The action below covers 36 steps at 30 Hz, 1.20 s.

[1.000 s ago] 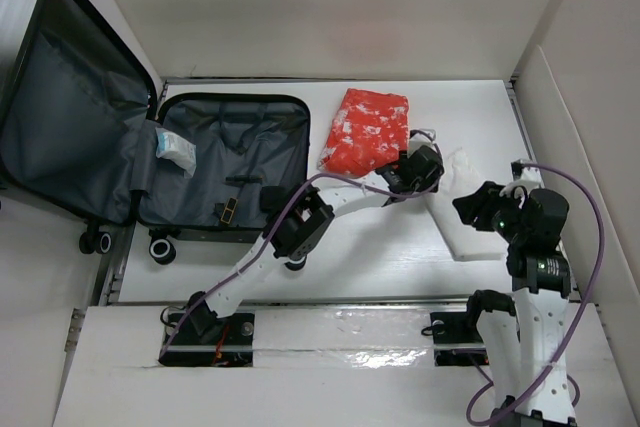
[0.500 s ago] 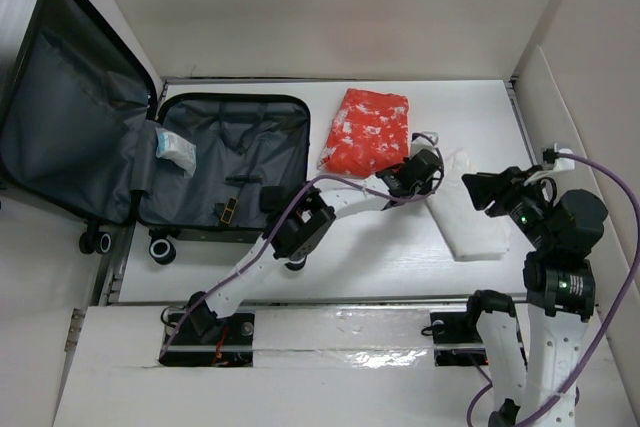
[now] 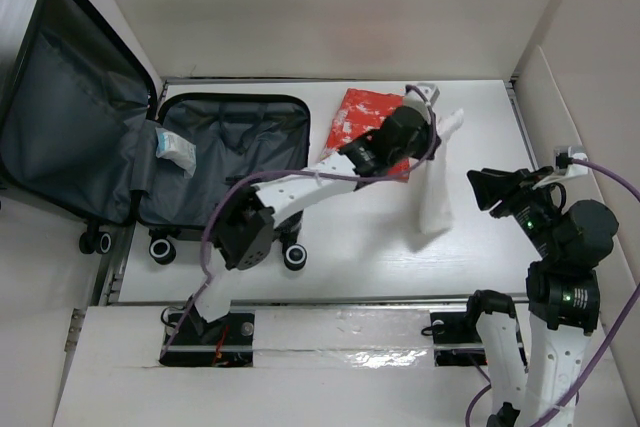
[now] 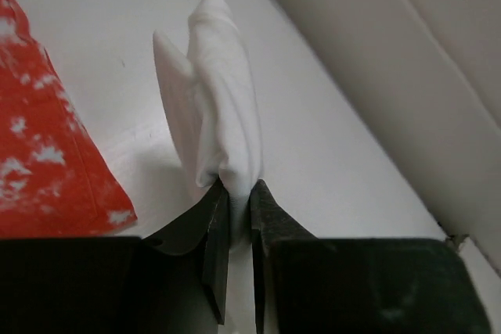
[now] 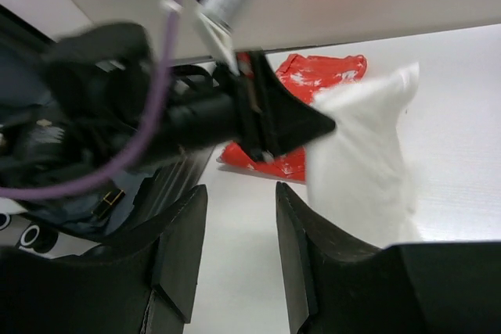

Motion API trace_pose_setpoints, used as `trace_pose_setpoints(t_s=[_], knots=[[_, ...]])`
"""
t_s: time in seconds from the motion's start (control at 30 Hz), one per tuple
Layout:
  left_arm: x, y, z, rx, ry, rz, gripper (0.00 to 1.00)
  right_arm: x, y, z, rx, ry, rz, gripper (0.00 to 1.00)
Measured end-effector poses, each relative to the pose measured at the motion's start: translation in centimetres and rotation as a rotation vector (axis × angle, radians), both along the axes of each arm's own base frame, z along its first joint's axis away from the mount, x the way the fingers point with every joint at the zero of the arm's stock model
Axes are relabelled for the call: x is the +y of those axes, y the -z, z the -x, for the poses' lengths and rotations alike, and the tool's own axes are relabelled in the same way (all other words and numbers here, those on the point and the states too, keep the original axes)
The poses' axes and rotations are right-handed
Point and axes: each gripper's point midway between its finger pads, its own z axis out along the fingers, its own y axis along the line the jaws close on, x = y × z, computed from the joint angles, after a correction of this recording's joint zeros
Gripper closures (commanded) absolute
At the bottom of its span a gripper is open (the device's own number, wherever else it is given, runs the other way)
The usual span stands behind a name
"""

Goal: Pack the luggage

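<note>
- The table point(image 3: 340, 247) is closed in by a wall along the far edge and a slanted panel point(image 3: 565, 137) on the right; a bare stretch runs along its near side, from the wheels point(image 3: 293, 255) across to the right arm
- The luggage point(image 3: 225, 162) takes up the left part of the table, its base half lying flat and open side up, with the lid point(image 3: 70, 97) propped up and leaning out past the left edge
- Its wheel end faces the near edge, so its wheel-to-top axis runs near to far and the hinge is on the left; a small pale packet point(image 3: 177, 150) sits by the hinge on the grey lining
- The red-and-white packet point(image 3: 355, 122) lies just right of the luggage, towards the far edge, partly under the left arm
- The left gripper point(image 4: 235, 193) is pressed onto one end of a white bundle point(image 4: 215, 91), which hangs from it above the table, right of the red packet
- The right gripper point(image 5: 239, 224) stands spread with nothing between its fingers, facing the bundle from the right and apart from it
- A second ago the bundle lay flat on the table with the left gripper spread at its far end; it is now pinched, lifted and carried towards the far edge, and the right arm has drawn back to the right
- Luggage and red packet have not moved
</note>
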Motion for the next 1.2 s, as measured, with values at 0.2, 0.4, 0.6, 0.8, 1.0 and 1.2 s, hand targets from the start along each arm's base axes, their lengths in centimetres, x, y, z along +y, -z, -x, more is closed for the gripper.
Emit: trace_pose_setpoints(t_s=[0.2, 0.4, 0.6, 0.8, 1.0, 1.2], knots=[[8.1, -9.5, -5.1, -0.096, -0.077, 0.106, 1.0, -0.2, -0.3, -0.1, -0.015, 0.012, 0.001, 0.54], [23.2, -10.3, -12.4, -0.082, -0.322, 0.067, 1.0, -0.2, 0.3, -1.0, -0.024, 0.001, -0.002, 0.54], [39.1, -5.3, -13.6, 0.035, -0.582, 0.041, 1.0, 0.0, 1.4, -2.0, 0.005, -0.024, -0.009, 0.53], [52.0, 1.9, -8.9, 0.188, -0.854, 0.119, 1.0, 0.4, 1.8, -2.3, -0.006, -0.048, -0.005, 0.53], [57.8, 6.4, -5.2, 0.281, -1.035, 0.133, 0.89, 0.5, 4.8, -4.1, 0.039, -0.072, -0.018, 0.53], [62.1, 7.7, -3.8, 0.333, -1.156, 0.197, 0.47, 1.3, 10.8, -7.2, 0.182, -0.104, -0.063, 0.58]])
